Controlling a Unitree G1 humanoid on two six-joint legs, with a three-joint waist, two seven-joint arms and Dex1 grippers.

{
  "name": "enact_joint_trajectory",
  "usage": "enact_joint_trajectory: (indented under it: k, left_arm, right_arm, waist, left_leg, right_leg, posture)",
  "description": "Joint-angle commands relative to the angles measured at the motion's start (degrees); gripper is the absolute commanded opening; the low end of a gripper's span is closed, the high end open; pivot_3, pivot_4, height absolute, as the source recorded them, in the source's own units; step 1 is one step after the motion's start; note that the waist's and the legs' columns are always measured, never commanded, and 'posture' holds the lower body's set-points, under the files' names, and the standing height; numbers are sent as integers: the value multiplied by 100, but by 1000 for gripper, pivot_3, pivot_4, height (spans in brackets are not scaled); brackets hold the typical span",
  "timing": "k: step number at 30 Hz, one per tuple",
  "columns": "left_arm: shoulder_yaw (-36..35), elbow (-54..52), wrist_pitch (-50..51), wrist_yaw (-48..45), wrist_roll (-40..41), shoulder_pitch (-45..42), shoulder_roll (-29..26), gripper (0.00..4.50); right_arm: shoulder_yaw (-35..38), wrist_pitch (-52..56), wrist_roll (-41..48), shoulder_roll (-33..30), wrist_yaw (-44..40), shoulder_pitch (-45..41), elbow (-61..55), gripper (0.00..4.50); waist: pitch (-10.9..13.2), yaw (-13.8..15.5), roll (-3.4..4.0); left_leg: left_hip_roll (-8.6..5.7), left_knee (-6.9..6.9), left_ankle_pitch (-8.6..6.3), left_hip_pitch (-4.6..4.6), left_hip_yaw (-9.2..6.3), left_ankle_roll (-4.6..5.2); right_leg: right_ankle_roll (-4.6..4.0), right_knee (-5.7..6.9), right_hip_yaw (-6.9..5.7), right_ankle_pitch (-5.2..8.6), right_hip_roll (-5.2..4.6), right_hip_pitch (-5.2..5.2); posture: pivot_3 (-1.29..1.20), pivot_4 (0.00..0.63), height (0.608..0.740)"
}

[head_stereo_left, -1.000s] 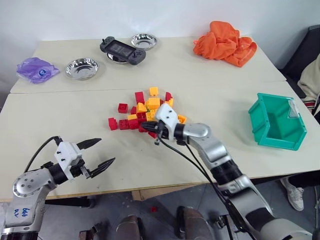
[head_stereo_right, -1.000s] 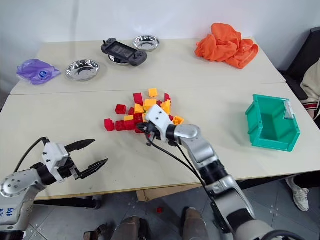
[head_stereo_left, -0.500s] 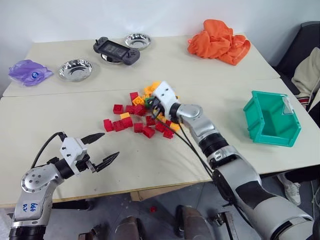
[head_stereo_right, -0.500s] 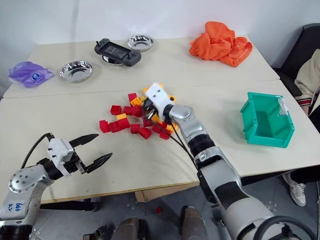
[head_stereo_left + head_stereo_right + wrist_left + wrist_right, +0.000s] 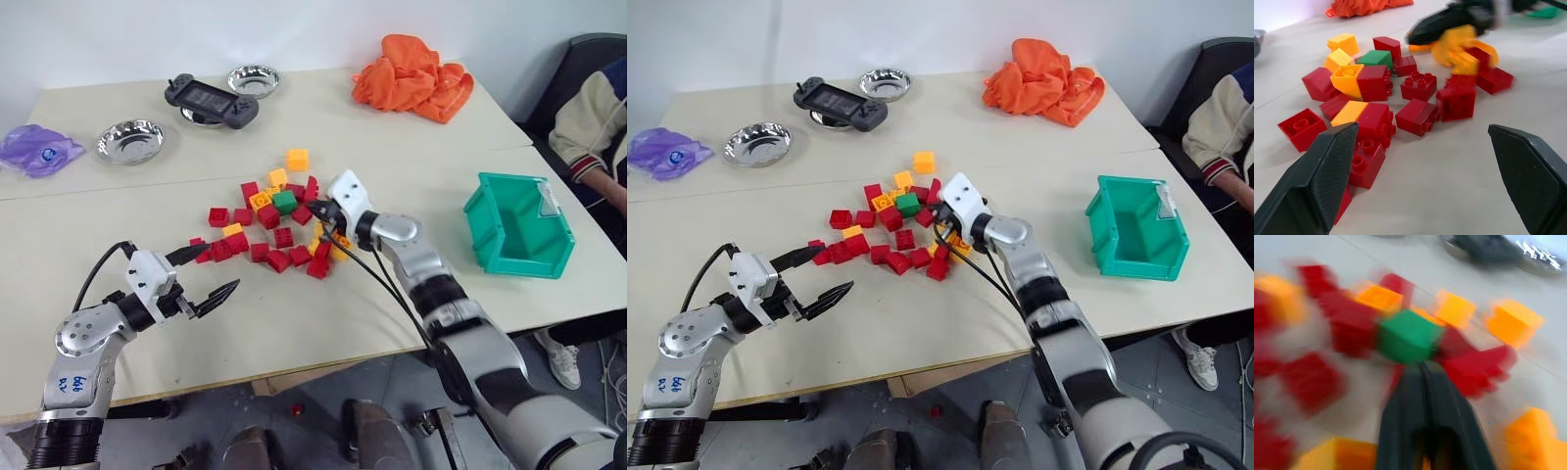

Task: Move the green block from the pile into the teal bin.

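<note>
The green block [image 5: 284,202] lies uncovered near the far side of the pile [image 5: 266,235] of red and yellow bricks, now spread loosely over the table. My right gripper [image 5: 318,210] is shut with nothing in it. Its tips sit low among the bricks just right of the green block [image 5: 1408,335]. My left gripper [image 5: 210,272] hovers open at the pile's near-left edge, holding nothing, and its fingers [image 5: 1327,176] frame the bricks and the green block [image 5: 1375,58]. The teal bin [image 5: 514,227] stands far right on the table with nothing visible inside.
At the back are three steel bowls [image 5: 130,140] [image 5: 253,78], a game controller [image 5: 211,101], an orange cloth [image 5: 411,76] and a purple bag [image 5: 37,149]. A person [image 5: 593,127] sits at the right edge beyond the bin.
My shut right gripper swept rightward through the pile, scattering bricks and uncovering the green block. The left gripper edged slightly toward the pile, still open. The camera view shifted too.
</note>
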State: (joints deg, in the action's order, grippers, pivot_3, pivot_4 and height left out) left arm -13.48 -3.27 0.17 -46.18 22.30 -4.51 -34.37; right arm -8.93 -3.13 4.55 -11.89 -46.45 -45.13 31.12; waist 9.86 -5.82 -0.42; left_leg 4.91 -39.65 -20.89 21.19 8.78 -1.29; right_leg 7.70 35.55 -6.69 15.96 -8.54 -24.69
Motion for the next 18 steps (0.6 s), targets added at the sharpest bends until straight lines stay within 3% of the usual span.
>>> enact_joint_trajectory:
  k: [1,5,7,12,18]
  left_arm:
    - [-187,55,-26,32,77,-2,-23,4500]
    - [-222,137,-77,2,64,29,-44,4500]
    - [-230,179,-109,-22,46,31,-50,4500]
    - [-278,232,-109,-50,82,-10,-53,4500]
    - [-307,151,1,-55,165,-91,-75,4500]
  right_arm:
    - [125,279,388,-353,-422,300,-1316,51]
    - [372,527,696,-748,-604,611,-1985,51]
    - [681,971,1084,-1131,-785,889,-2477,414]
    - [895,1524,1364,-1708,-909,1571,-3188,2005]
    - [1248,1249,1479,-2136,-1034,2300,-3131,3944]
  waist:
    - [0,43,0]
    - [0,109,0]
    - [0,134,0]
    - [0,298,-1]
    - [0,390,-1]
  left_leg:
    - [-1,-2,0,2,1,0]
    - [3,-19,1,-1,7,-2]
    - [4,-24,2,-1,7,-2]
    - [3,-27,-1,1,7,2]
    - [3,-30,-1,0,11,2]
  right_leg:
    - [0,-2,0,0,-1,1]
    - [0,0,2,0,0,3]
    - [0,3,2,0,0,4]
    - [0,-2,2,0,0,6]
    - [0,-2,3,0,0,6]
  posture:
    - [0,150,740]
    - [0,150,740]
    - [0,150,740]
    - [0,150,740]
    - [0,150,740]
